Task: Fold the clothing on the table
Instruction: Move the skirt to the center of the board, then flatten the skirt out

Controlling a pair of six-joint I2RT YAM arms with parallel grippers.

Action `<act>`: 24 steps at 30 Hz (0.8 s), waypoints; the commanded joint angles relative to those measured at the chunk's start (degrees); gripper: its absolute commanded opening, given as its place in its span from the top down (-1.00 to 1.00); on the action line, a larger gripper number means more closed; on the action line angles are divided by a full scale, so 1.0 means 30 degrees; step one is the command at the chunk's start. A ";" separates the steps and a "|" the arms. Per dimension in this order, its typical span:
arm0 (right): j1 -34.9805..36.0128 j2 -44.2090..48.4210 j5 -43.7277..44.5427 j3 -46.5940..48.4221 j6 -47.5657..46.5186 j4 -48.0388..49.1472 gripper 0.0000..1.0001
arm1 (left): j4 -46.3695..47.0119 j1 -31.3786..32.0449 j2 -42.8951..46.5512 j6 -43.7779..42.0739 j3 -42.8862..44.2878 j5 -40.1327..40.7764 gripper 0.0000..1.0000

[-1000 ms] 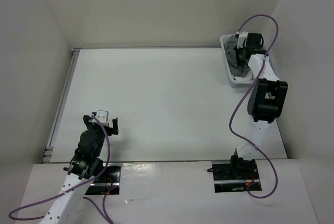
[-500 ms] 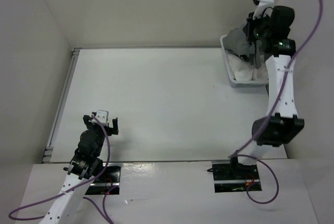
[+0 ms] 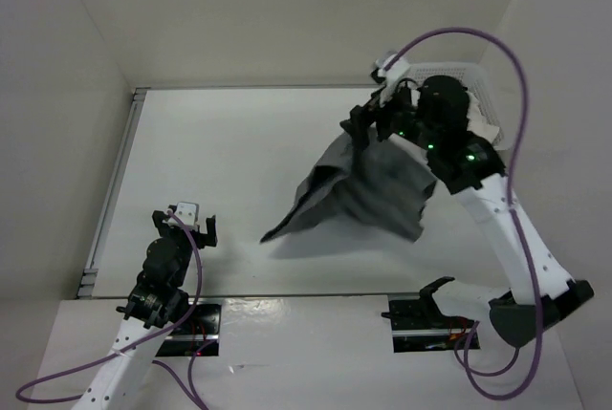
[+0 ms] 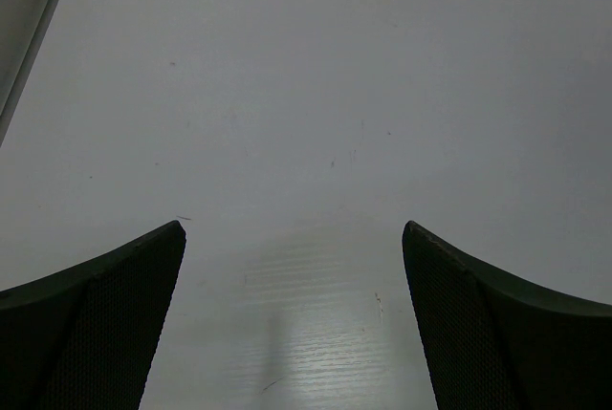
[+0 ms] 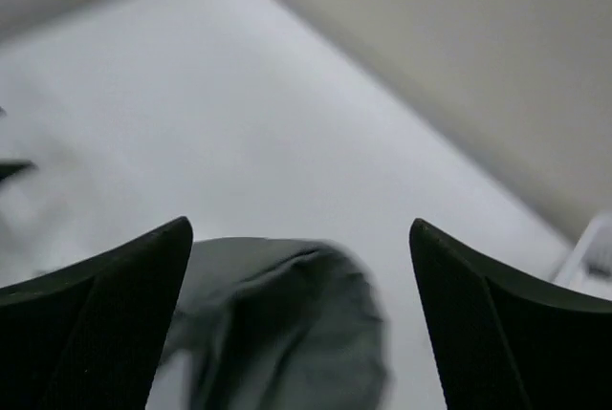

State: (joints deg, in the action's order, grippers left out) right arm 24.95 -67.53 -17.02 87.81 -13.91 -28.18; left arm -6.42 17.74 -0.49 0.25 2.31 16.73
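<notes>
Clothing (image 3: 368,195) belongs spread flat on the wide white worktop (image 3: 239,161), which is probably why the right arm reaches out over its middle. The dark grey pleated skirt billows, blurred, just beneath the right tool (image 3: 371,128), seemingly in mid-air and sagging towards the left tool's side. Behind the right tool sits the white basket (image 3: 473,75). The right tool's jaws stand wide with no fabric pinched between them. Well apart, the left tool (image 3: 191,226) is also spread wide and empty, likely waiting.

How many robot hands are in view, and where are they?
2. The left hand is over the table's near-left part; the right hand is above the grey skirt, just right of the table's middle.
</notes>
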 commanded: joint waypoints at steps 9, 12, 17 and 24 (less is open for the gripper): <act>0.0121 -0.1922 0.5469 -0.5920 -0.1015 0.1663 -0.98 | 0.0527 0.0064 0.2303 0.0209 -0.0710 0.0224 -1.00; 0.0121 -0.2420 0.4357 -0.5396 -0.1599 0.0434 -0.98 | 0.0527 0.0064 0.2303 0.0209 -0.0710 0.0224 -1.00; 0.0295 -0.1897 0.2920 -0.6123 -0.3885 -0.0976 -0.98 | 0.0527 0.0064 0.2303 0.0209 -0.0710 0.0224 -1.00; 0.0297 0.0738 0.2889 -0.7180 -0.4183 -0.2497 -0.98 | 0.0527 0.0064 0.2303 0.0209 -0.0710 0.0224 -1.00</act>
State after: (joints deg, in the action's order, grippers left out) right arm 25.28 -70.63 -7.44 66.26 -25.45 -32.73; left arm -6.42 17.74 -0.49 0.25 2.31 16.73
